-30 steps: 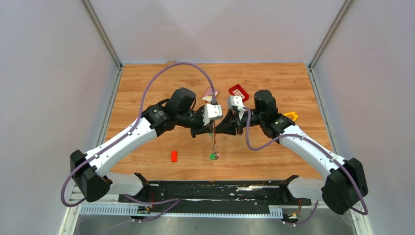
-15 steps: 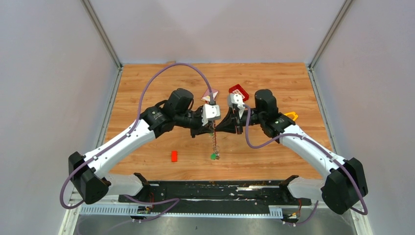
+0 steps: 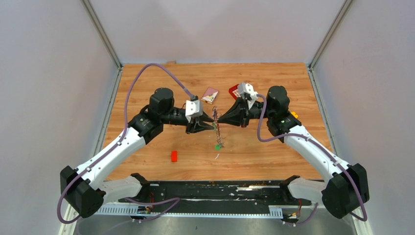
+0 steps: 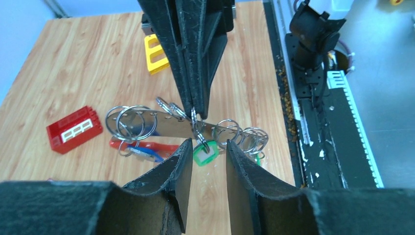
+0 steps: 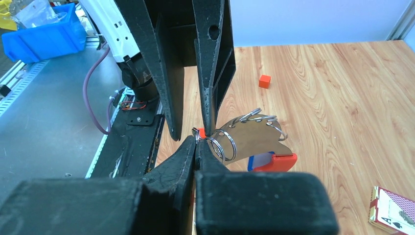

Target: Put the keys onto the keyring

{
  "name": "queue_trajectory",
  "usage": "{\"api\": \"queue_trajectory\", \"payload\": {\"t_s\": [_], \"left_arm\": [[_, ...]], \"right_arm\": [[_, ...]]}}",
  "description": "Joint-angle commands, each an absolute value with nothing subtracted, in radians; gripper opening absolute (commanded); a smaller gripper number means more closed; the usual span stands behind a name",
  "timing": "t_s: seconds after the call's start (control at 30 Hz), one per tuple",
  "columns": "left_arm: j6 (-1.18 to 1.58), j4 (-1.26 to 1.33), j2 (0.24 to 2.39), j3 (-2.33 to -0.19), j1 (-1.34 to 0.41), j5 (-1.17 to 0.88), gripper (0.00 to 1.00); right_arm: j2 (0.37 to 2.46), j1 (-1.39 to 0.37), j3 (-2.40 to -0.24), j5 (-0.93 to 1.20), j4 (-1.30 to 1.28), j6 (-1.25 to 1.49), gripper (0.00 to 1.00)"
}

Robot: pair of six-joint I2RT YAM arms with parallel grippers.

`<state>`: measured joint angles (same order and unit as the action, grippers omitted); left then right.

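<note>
The right claw point(image 5: 198, 142) is pinched shut on the keyring point(image 5: 254, 134) and holds it in the air, I'd guess to keep it steady for the other arm. Facing it, the left claw point(image 4: 206, 147) has its jaws apart, with the green key point(image 4: 204, 156) dangling just past its tips. A second ago the left claw was closed and both wrists sat closer together; they've since drawn outward.

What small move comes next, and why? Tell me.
Probably shut the jaws of the left gripper on the green key: they stand open either side of it, and the right gripper, jaws shut, holds the keyring steady.
</note>
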<state>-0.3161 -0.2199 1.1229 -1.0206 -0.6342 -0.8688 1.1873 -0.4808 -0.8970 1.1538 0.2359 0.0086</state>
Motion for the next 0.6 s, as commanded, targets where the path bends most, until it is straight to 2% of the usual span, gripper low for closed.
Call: {"api": "queue_trajectory", "payload": {"t_s": [0.0,0.3,0.57], "left_arm": [[-0.234,-0.078,1.122,-1.004,-0.636,-0.948,0.38],[-0.177,-0.027,1.121,-0.984,-0.636,-0.952,0.31],[-0.256,-0.116,1.116,-0.978,-0.635,-0.912,0.28]], "right_arm": [[1.162,-0.473,-0.892,1.193,0.342,0.073,0.0],[1.171,-0.471,-0.884,1.192,0.35,0.075,0.0],[1.169,-0.466,-0.887,1.187,0.34,0.067,0.0]]}}
